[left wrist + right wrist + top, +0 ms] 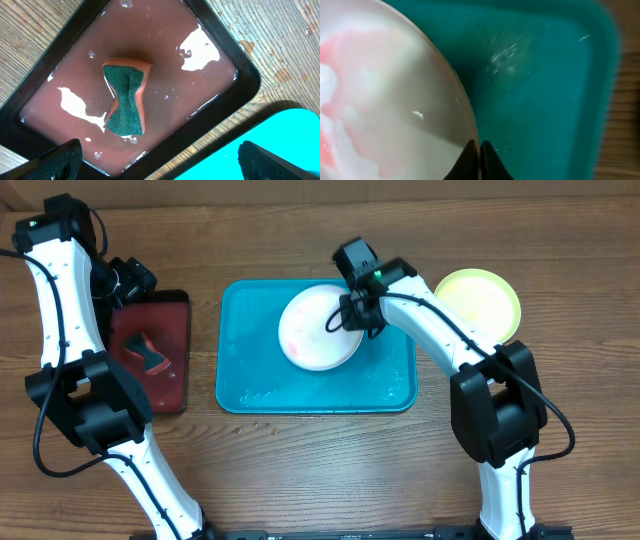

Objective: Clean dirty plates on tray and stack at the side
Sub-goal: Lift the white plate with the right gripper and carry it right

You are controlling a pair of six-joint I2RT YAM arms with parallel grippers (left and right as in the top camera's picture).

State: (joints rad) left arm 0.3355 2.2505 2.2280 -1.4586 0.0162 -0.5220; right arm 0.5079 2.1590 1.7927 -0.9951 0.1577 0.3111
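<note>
A white plate point(315, 330) with pink-red smears is held tilted above the turquoise tray point(250, 380). My right gripper point(357, 312) is shut on the white plate's right rim; the wrist view shows the fingers point(480, 155) pinching the rim of the plate point(380, 100) above the tray point(545, 90). A yellow-green plate point(480, 302) lies on the table right of the tray. The pale blue plate is not in view. My left gripper point(160, 160) is open above the dark red tray point(165, 70), near the green-and-orange sponge point(127, 97) lying in its reddish water.
The dark red black-rimmed tray point(172, 350) with the sponge point(150, 352) stands left of the turquoise tray. Water droplets lie on the turquoise tray's bottom and on the wood table. The turquoise tray's corner point(280, 135) shows in the left wrist view.
</note>
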